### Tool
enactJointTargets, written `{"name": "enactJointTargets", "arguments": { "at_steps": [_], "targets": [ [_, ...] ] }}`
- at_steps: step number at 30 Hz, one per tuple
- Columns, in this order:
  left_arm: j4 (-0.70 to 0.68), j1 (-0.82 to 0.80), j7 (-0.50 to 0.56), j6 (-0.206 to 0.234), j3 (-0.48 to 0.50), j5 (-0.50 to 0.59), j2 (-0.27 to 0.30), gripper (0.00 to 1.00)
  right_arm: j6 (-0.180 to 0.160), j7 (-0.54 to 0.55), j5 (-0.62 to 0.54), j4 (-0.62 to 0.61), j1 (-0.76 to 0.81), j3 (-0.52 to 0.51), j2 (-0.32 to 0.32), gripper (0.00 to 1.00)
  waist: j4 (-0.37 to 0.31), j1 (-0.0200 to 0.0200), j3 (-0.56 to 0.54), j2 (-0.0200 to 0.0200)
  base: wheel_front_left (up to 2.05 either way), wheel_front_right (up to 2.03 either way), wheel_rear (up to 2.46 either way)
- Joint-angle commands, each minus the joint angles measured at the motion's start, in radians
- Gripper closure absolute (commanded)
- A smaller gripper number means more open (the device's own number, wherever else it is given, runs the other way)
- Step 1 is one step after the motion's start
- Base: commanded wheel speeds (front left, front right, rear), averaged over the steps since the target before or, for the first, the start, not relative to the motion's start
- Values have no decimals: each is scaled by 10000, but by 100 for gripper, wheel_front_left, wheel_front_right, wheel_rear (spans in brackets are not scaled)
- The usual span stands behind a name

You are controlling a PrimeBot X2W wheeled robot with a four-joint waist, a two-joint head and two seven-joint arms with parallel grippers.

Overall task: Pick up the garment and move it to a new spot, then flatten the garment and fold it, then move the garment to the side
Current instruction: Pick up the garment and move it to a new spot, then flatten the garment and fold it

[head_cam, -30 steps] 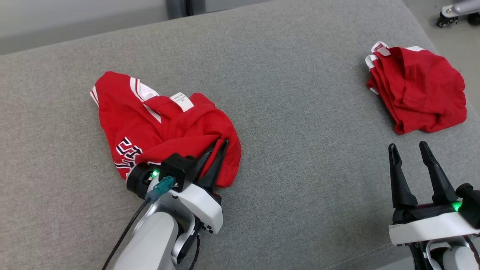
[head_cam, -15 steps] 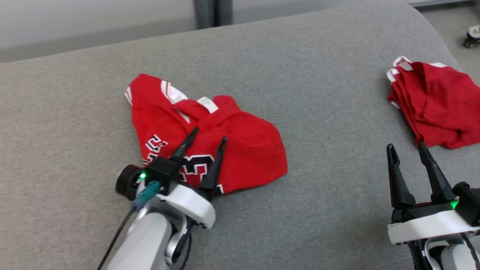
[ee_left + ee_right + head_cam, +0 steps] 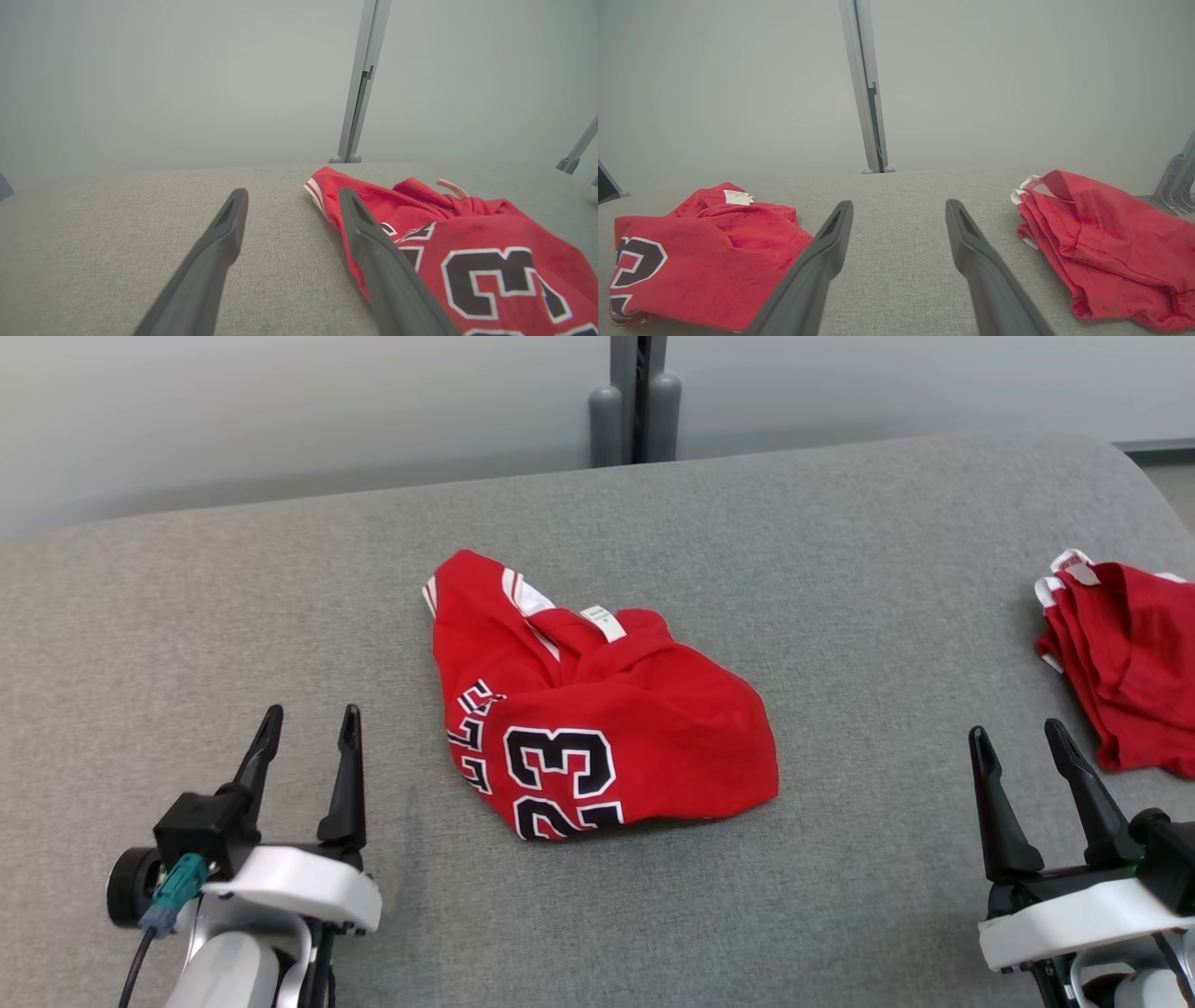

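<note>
While garment lies crumpled, left gripper wide, right gripper wide, both aimed forward.

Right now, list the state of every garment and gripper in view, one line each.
numbered jersey: crumpled on the grey cushion, number side up, not held.
second red garment: bunched in loose folds on the robot's right, untouched.
left gripper: open, empty, apart from the jersey.
right gripper: open, empty, between the two garments.
</note>
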Motion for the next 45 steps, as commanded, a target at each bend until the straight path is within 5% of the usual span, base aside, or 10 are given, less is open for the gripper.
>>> {"name": "enactJointTargets", "arguments": {
  "at_steps": [1,25,45],
  "targets": [
    [-197,308,-56,109,170,-93,175,0,-2,104,-17,-107,150,-52,-89,0,249,0,-242,-1,0,0,0],
    [-1707,2668,643,654,31,-93,718,0,-2,730,-28,-527,1546,-330,-36,0,633,0,-1628,-1,0,0,0],
    [-2033,2689,737,845,-9,-113,872,0,-2,953,-47,-881,1661,-431,5,0,671,0,-1618,-1,0,0,0]
  ]
}}
